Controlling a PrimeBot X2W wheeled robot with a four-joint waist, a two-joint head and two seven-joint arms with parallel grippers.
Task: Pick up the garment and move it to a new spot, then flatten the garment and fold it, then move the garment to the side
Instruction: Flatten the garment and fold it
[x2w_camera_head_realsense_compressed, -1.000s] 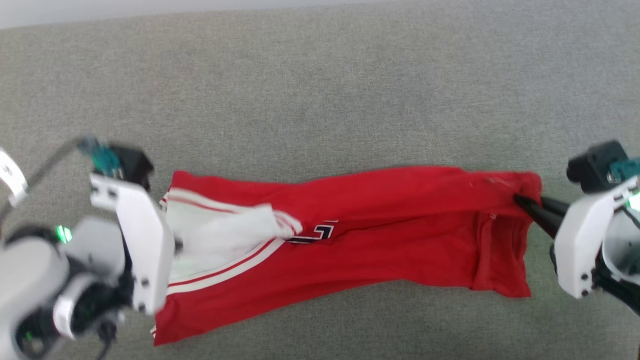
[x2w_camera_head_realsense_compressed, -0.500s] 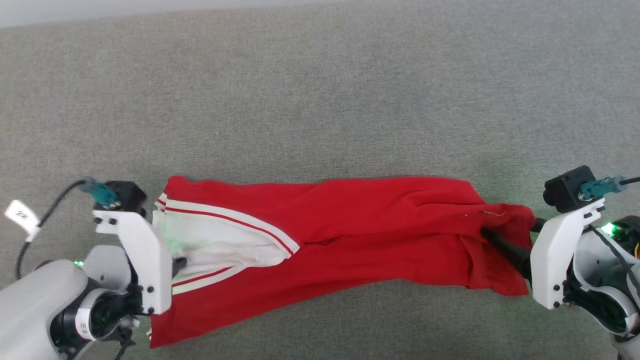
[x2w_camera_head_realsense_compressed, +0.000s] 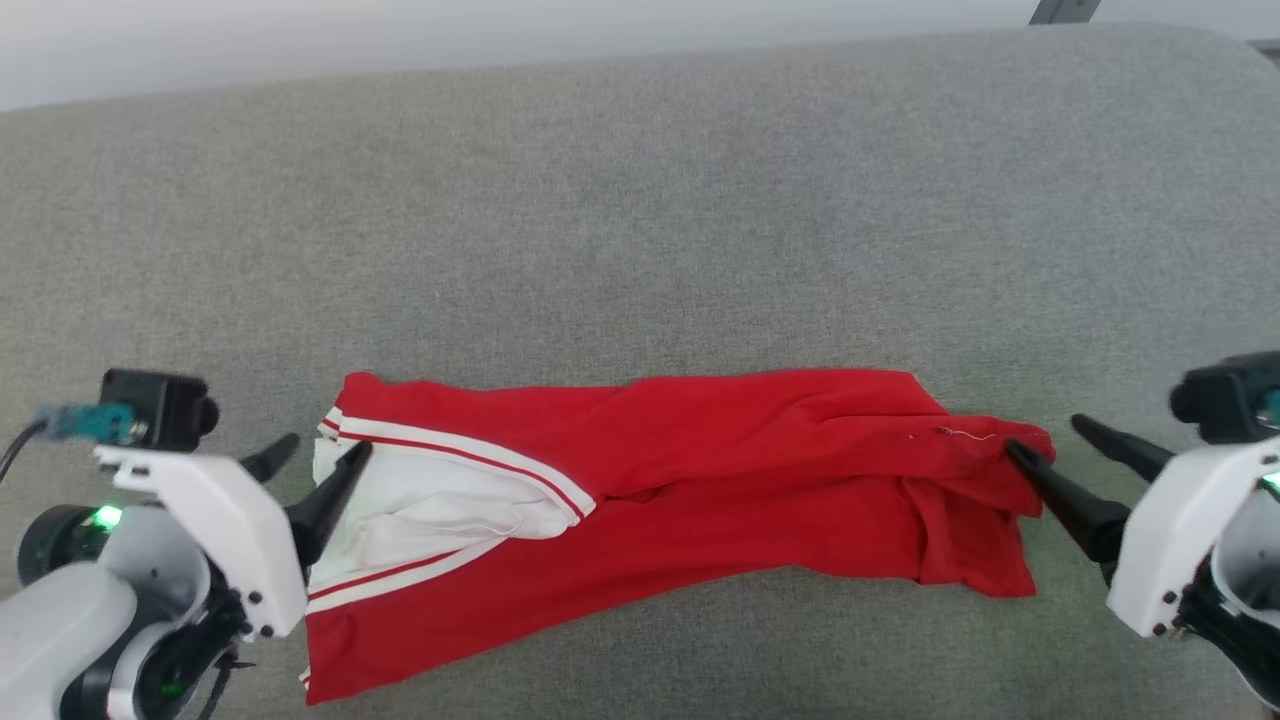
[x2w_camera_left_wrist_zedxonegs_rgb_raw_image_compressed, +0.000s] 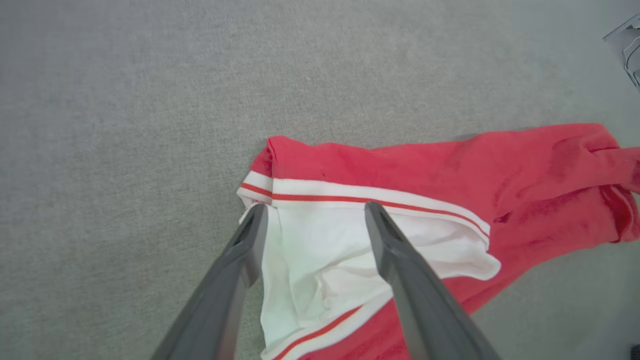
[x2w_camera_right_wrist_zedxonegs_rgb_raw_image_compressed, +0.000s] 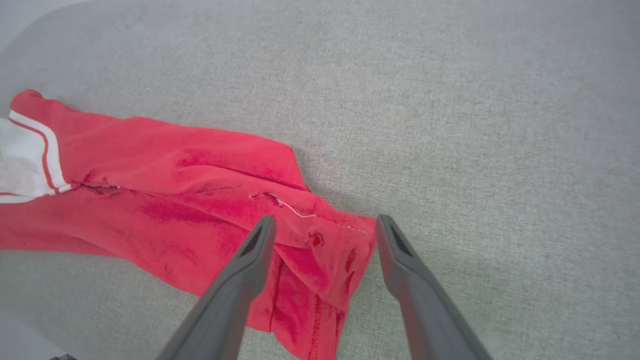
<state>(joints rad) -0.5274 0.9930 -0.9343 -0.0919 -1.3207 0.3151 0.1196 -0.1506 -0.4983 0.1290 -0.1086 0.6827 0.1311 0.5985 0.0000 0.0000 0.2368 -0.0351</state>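
Left claw (x2w_camera_head_realsense_compressed: 326, 444) and right claw (x2w_camera_head_realsense_compressed: 1045, 433) both wide open, empty, one at each end of the shirt (x2w_camera_head_realsense_compressed: 700, 470), bunched in a strip on the grey surface (x2w_camera_head_realsense_compressed: 640, 200). Flattening probably wants top-layer edge grips, even pull apart.

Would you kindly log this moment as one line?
garment: flat in a long band on grey fabric surface, unheld | left end effector: open over white sleeve | right end effector: open at opposite red end

White wrist brackets (x2w_camera_head_realsense_compressed: 215, 520) w/ screws (x2w_camera_head_realsense_compressed: 265, 630), dark jaws, green LEDs (x2w_camera_head_realsense_compressed: 105, 516).
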